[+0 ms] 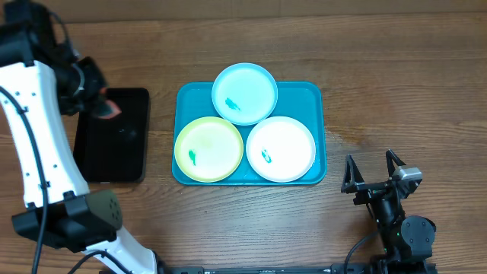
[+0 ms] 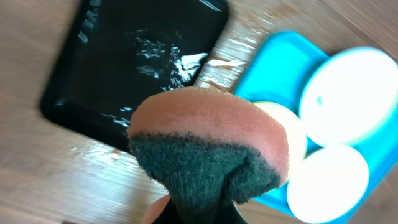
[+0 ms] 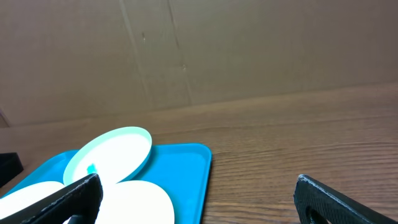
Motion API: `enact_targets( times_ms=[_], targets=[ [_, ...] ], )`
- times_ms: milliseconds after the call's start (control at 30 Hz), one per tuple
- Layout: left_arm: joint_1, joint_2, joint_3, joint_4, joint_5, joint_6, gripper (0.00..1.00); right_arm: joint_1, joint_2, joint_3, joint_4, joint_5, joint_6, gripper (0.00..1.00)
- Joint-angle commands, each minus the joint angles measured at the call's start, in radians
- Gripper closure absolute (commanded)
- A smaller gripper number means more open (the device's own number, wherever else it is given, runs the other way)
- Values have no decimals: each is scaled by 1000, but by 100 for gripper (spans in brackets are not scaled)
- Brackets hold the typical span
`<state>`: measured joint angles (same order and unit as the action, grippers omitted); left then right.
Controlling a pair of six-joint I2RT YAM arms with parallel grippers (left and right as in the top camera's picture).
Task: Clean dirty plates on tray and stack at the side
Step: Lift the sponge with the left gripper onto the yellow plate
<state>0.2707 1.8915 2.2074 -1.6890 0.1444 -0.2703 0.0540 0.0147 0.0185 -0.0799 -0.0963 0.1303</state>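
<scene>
- Three plates sit in the turquoise tray (image 1: 317, 97) at the middle of the table: a light blue plate (image 1: 243, 93) at the far edge, a yellow-green plate (image 1: 208, 149) at the near left, and a white plate (image 1: 280, 148) at the near right.
- We see a small teal smudge on each plate, so none looks cleaned yet.
- In the right wrist view the blue plate is tilted, its far edge propped on the tray's rim.
- The left gripper (image 1: 97, 97) hangs over the black tray (image 1: 114, 156), beside the turquoise one. Its fingers are pressed together on a sponge (image 2: 211, 140), pink foam above and a dark green scouring face below.
- The right gripper (image 1: 370, 164) waits near the table's front right with its fingers spread wide and nothing between them.
- We judge the plates to be light, stiff plastic, smooth enough to skate around the tray under a wipe. One may need steadying while the sponge works.
- We judge the rim to be the place to take hold. The blue plate's lifted edge offers the easiest bite, while the flat-lying pair leave little room under their lips.
- The sponge looks soft and should flatten under pressure.
</scene>
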Motion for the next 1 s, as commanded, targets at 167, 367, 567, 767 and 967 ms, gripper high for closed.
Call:
enact_targets(
  times_ms=[167,367,567,767,967],
  targets=[
    [-254,16,-307,105,93,29,96,-4,-12,-11,4,10,-3,0],
    [-422,16,-556,318,92,-70,96,-4,-12,-11,5,10,-3,0],
    [-532,17,-720,543,-8,-201,96,-4,-12,-11,4,10,-3,0],
    [-591,18,-845,692,-114,-343,96,-4,-12,-11,4,10,-3,0],
    [-613,18,-965,819,-119,-385,95,-4,-12,-11,4,10,-3,0]
  ],
)
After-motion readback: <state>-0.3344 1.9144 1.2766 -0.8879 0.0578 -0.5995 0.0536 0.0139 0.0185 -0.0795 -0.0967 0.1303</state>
